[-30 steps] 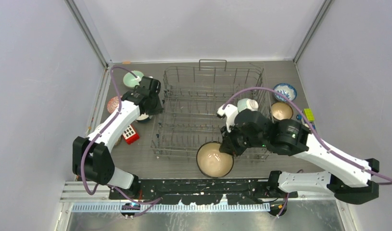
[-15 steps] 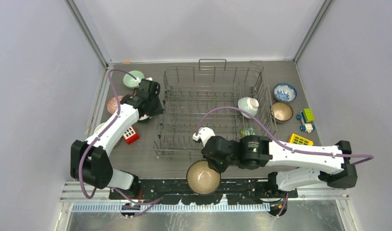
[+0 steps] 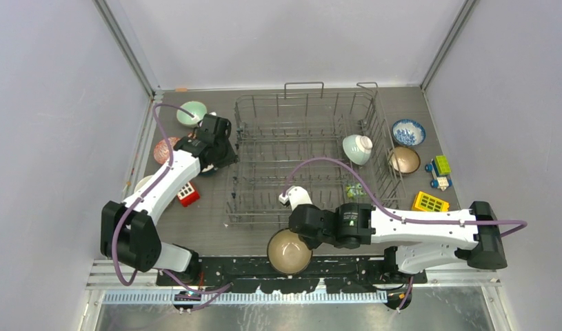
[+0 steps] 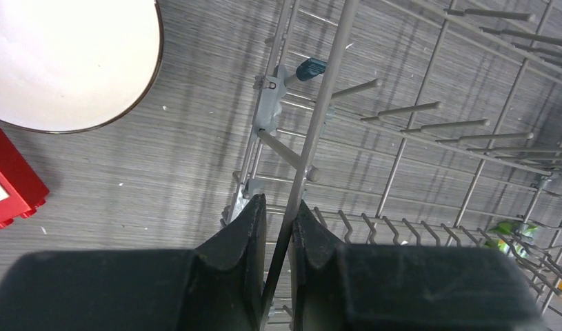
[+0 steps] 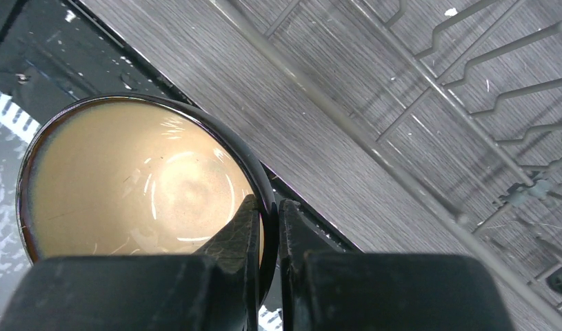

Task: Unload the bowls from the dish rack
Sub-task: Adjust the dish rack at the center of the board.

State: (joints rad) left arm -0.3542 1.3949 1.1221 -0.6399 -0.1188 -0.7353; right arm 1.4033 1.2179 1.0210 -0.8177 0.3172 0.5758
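Your right pincer is clamped on the rim of a tan bowl, with one finger inside its dark edge and one outside. That bowl is at the near edge of the bench, partly over the black rail of the arm bases. You cannot tell whether it rests on anything or hangs in the grip. Just beyond it is the near wall of the dish rack, which stands in the middle of the bench. Your left pincer is closed on a wire of the rack's left wall, about halfway along it, and the wire runs up between its fingers. Inside the rack, by the right wall, a pale green bowl lies on its side, and a small green figure sits nearer you. To the left of the rack are a mint bowl near the far left corner, a pinkish bowl by the left edge, a white bowl and a red block. To the right of the rack stand a blue-and-white bowl, a brown bowl, a toy truck and a yellow block.
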